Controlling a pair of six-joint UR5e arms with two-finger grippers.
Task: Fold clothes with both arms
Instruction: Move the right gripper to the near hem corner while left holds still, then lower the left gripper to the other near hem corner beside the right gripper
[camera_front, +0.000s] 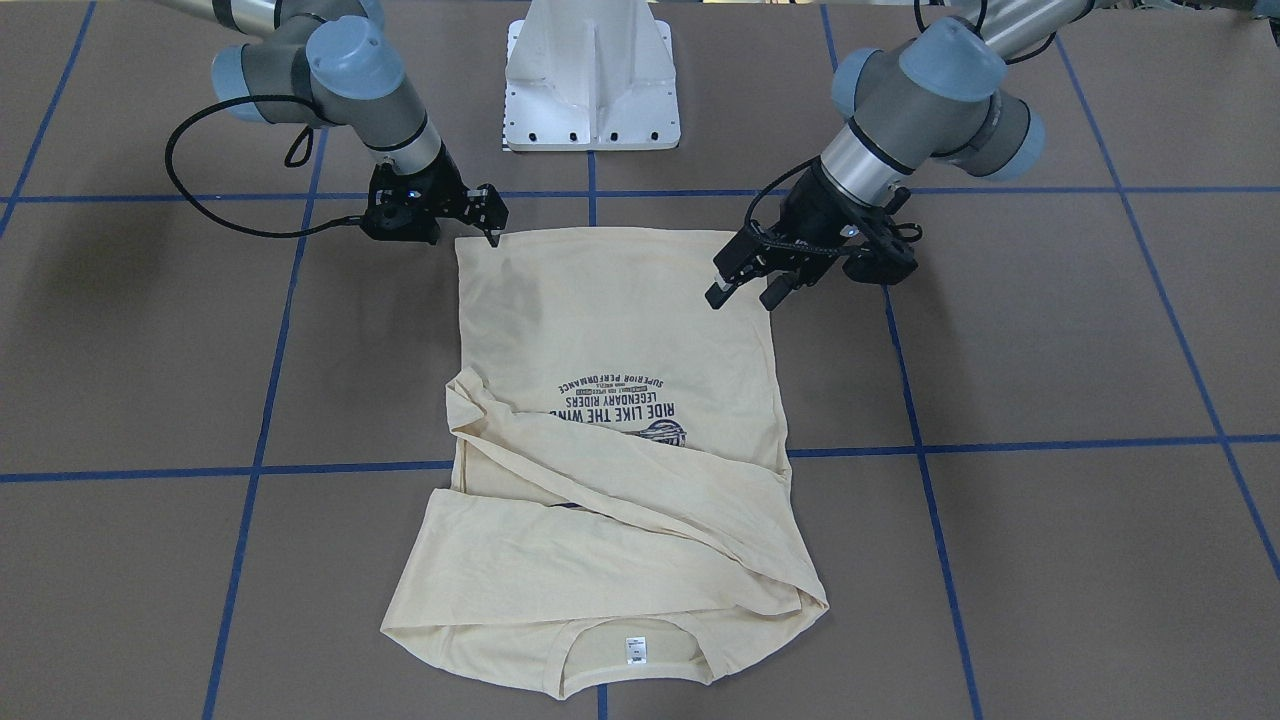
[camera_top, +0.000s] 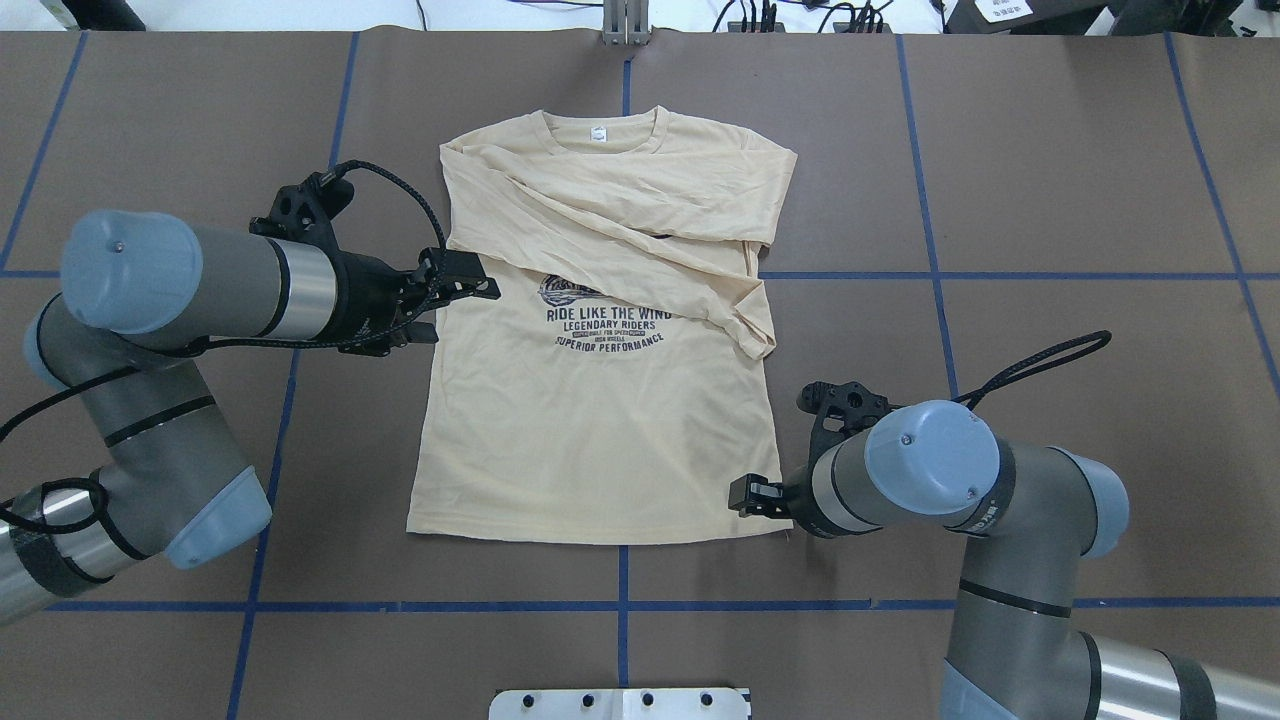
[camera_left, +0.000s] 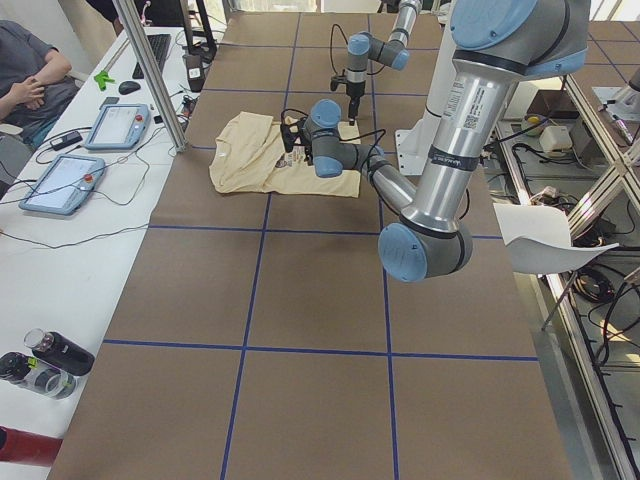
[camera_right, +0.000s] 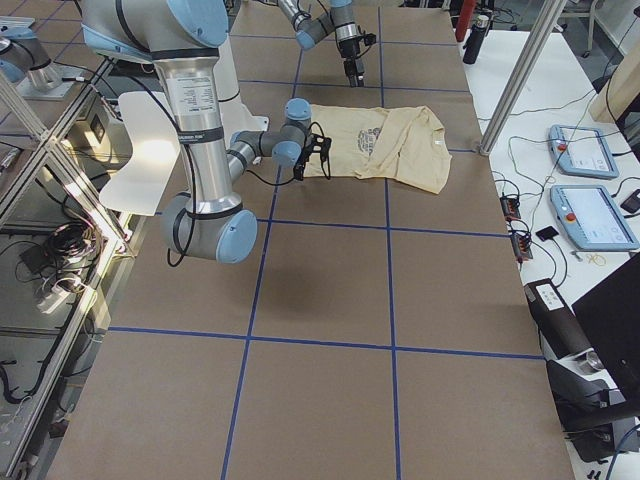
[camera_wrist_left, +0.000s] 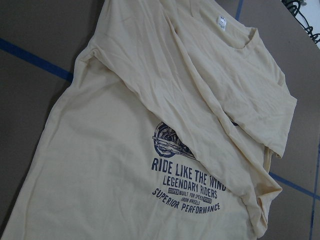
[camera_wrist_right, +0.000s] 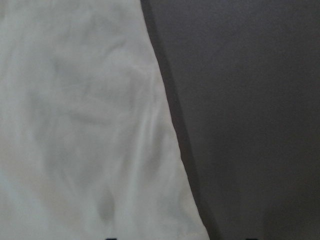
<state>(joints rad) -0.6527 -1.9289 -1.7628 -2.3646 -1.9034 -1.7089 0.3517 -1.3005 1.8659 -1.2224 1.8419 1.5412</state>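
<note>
Black left hand (camera_front: 741, 296) spread above T-shirt (camera_front: 620, 330), right hand (camera_front: 492, 232) at hem corner

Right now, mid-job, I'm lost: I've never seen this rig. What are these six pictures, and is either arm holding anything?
It is one robot: a left arm and a right arm at a brown table. Two pictures look down on it: one from behind the robot, one facing it, so sides swap there. Two look along the table from its ends, and two come from cameras on the wrists. On the table lies a cream T-shirt, print up, both sleeves folded across the chest. The left gripper hangs open above the shirt's side edge; the right gripper is open and low at a hem corner, its wrist view showing the fabric's edge close up. Neither holds anything.
</note>
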